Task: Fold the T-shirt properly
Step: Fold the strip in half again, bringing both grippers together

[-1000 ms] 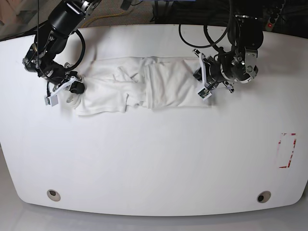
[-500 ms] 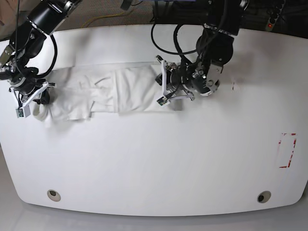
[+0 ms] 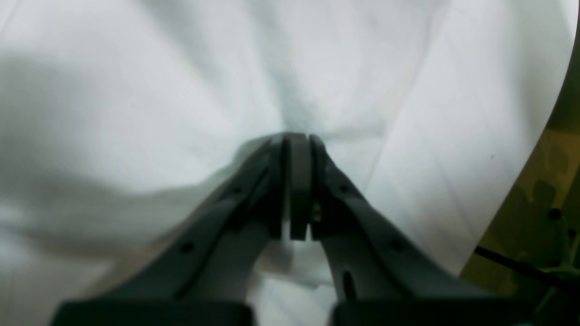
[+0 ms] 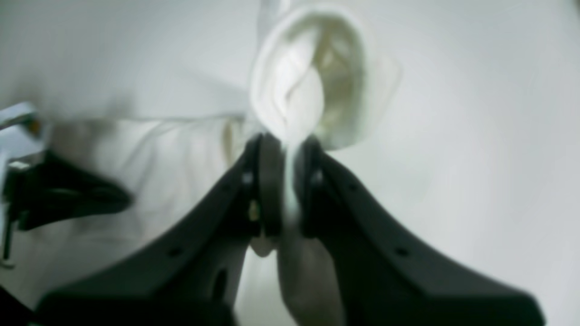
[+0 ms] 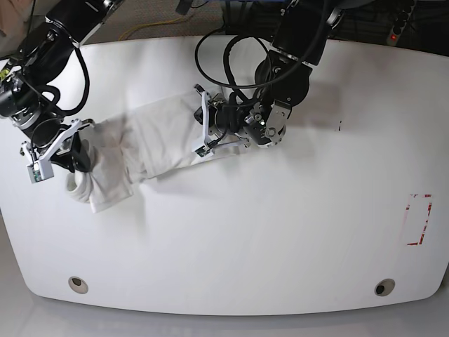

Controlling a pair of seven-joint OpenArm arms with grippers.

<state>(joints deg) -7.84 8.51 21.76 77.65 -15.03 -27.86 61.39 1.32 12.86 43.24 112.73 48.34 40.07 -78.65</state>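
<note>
T-shirt (image 5: pixel 144 144): white, bunched into a long band, upper-left part of base view, diagonal, left end lifted off the table (image 5: pixel 280 232). No print, label or writing readable on it in any view; only plain white cloth shows.

Left gripper (image 3: pixel 297 140) clenched on a pinch of T-shirt cloth, folds radiating from the tips. In base view it sits at the band's right end, approx frame centre-top. Right gripper (image 4: pixel 285 145) also clamped on cloth – a rolled wad sticks out past the tips; base view puts it at far left, w/ the shirt end hanging in a loop below it.

Vs 0.5 s ago: whole shirt shifted left and tilted; left end lifted higher, right end moved left w/ the left arm. 1 s ago the shirt lay flat and wider, near top centre.

Table: white, rounded corners, two round holes (image 5: pixel 78 284) near bottom edge, red-marked rectangle (image 5: pixel 418 219) at right. Dark floor and cables (image 5: pixel 231 56) along top edge.
</note>
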